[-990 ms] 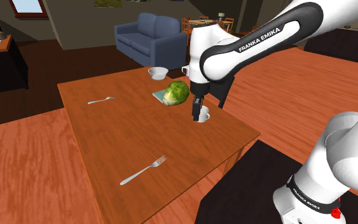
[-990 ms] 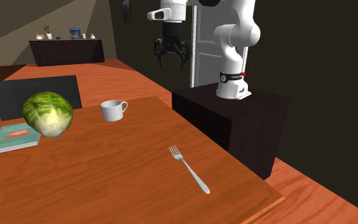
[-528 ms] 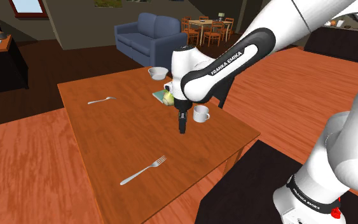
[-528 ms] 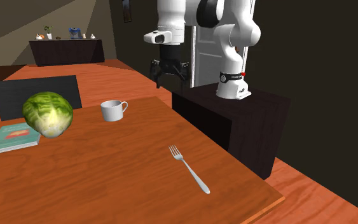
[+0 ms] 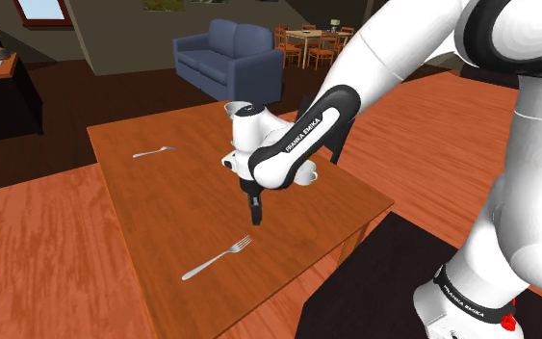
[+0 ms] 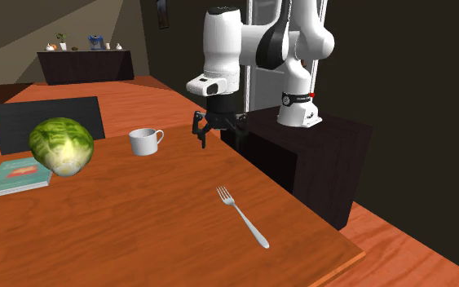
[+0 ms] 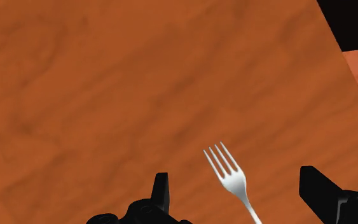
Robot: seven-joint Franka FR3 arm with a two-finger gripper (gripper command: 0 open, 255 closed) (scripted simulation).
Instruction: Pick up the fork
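Note:
A silver fork (image 5: 218, 258) lies on the wooden table (image 5: 153, 207) near its front edge, also visible in the second exterior view (image 6: 242, 216). My black gripper (image 5: 253, 214) hangs open above the table, a short way past the fork's tines, toward the cup. Its fingers (image 6: 203, 135) stand spread in the second exterior view. Seen from the wrist, the fork's tines (image 7: 225, 167) lie on the tabletop between the two open fingers (image 7: 161, 191), untouched by either. A second fork (image 5: 153, 151) lies at the far side of the table.
A white cup (image 6: 144, 141), a green lettuce (image 6: 61, 145) and a teal book (image 6: 15, 178) sit further along the table. A white bowl (image 5: 239, 108) is at the far edge. A dark chair back (image 6: 44, 118) stands behind the lettuce, and my stand (image 6: 301, 151) is beside the table.
The arm has swung down and away from the cup toward the near fork. The gripper has dropped closer to the tabletop, still open. Nothing on the table has moved.

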